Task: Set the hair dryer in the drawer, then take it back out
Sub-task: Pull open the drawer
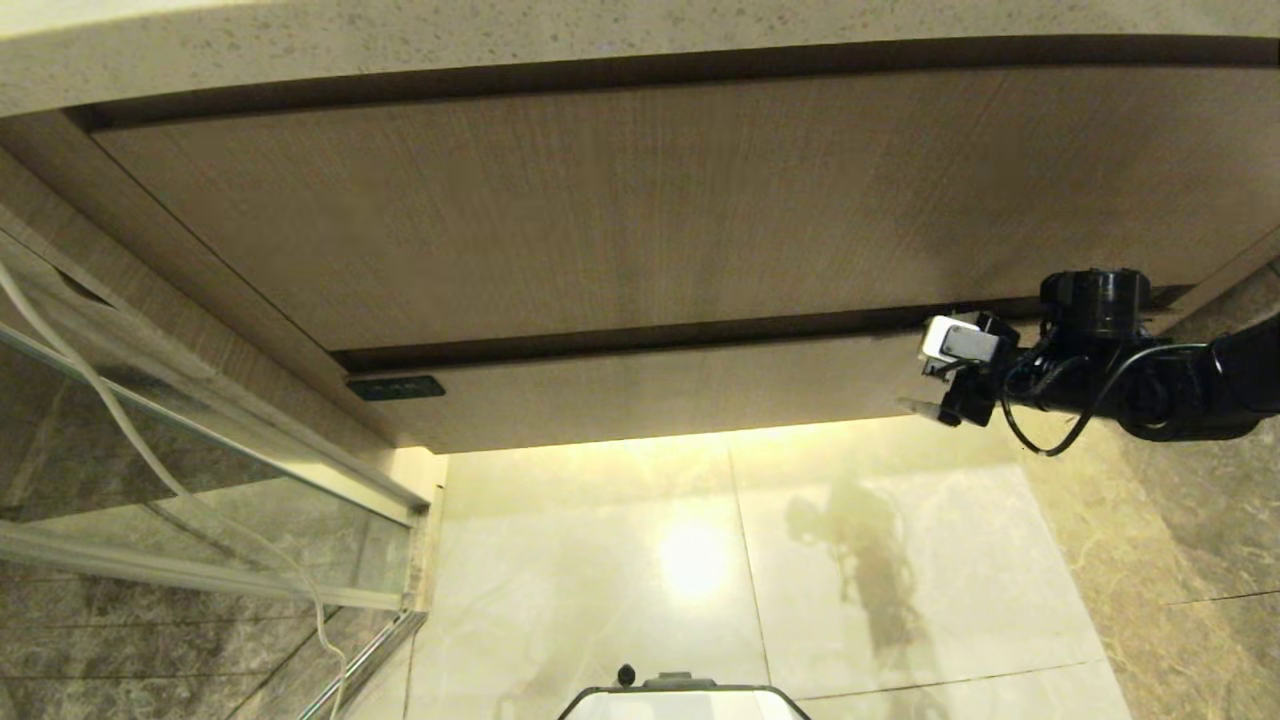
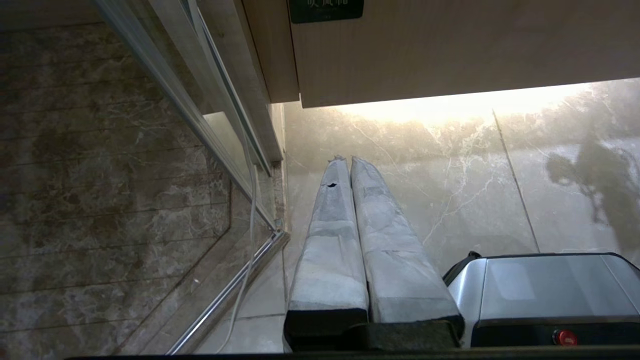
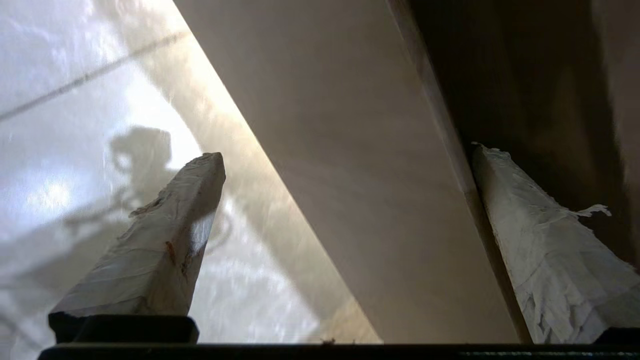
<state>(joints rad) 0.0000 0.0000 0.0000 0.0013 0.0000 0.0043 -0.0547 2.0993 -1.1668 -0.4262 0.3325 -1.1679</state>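
Head view has the right end effector (image 1: 940,385) spread wide, straddling the drawer (image 1: 660,395) front strip, probably to pull it open; left end effector (image 2: 348,162) pressed together.

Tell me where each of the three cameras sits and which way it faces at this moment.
Head view: on the head, looking down at the closed drawer front and the tiled floor; the right gripper shows, spread at the strip's edge.
Left wrist view: behind the left gripper, shut and parked, aimed at the floor.
Right wrist view: behind the right gripper's fingers, which straddle the drawer strip.
Shared: all three show the drawer strip and the floor.
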